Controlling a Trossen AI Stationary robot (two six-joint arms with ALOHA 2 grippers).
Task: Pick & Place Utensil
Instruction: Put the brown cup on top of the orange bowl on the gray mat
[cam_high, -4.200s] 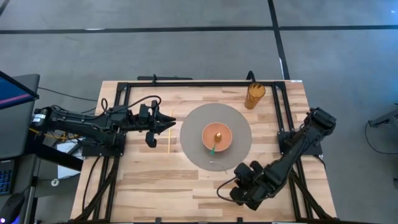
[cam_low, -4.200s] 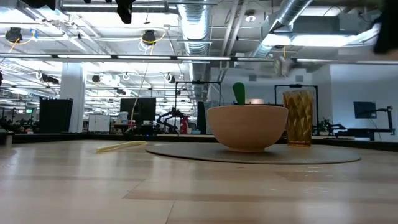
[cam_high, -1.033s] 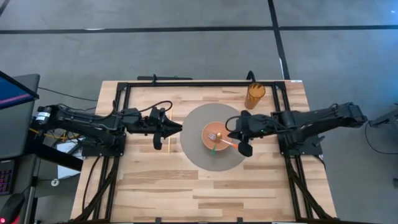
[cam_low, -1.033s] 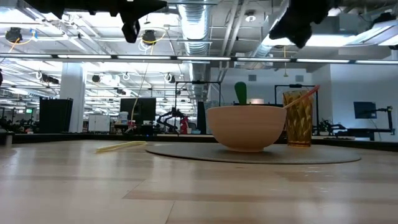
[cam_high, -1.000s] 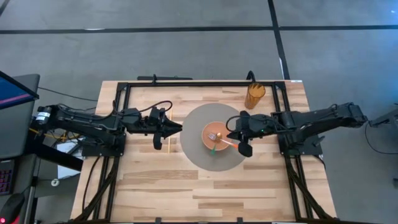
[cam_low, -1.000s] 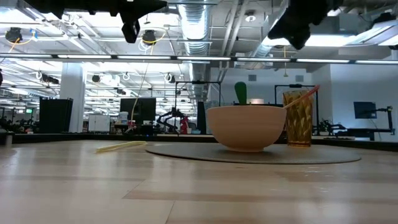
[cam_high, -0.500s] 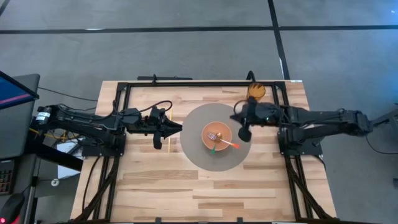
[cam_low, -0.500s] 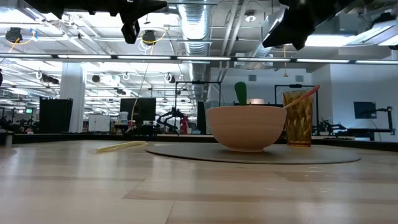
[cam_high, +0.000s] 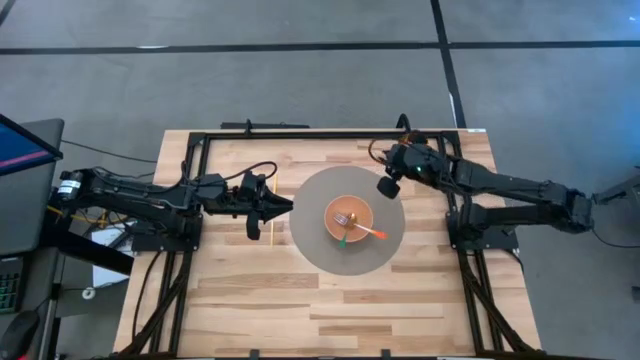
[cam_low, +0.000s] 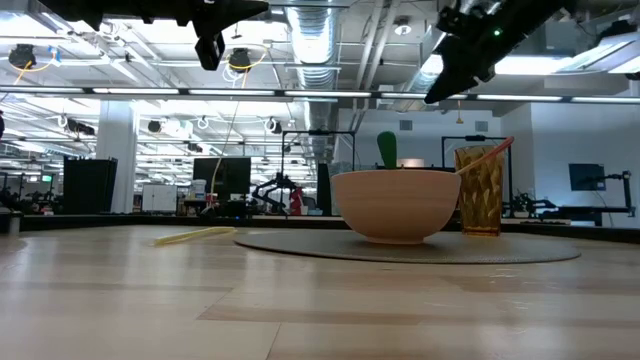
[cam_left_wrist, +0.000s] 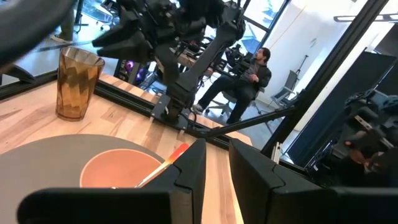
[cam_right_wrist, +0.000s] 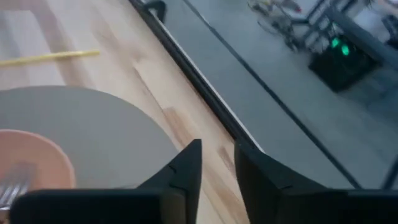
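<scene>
A peach bowl stands on a round grey mat. A fork with an orange handle and a green-handled utensil lean inside the bowl, handles over its rim. A thin yellow utensil lies flat on the wood left of the mat. An amber cup stands at the far right; in the high view my right arm hides it. My left gripper hovers above the yellow utensil, fingers slightly apart. My right gripper hangs high over the mat's far right edge near the cup, fingers slightly apart, holding nothing.
A black frame runs along the table's far and side edges. Bare wood fills the near half of the table. A seated person shows in the room beyond the table.
My right gripper has drawn back from above the bowl's right side toward the table's far edge, ending beside the cup, and has turned as it went. The fork stays leaning in the bowl. My left arm and the yellow utensil have kept still.
</scene>
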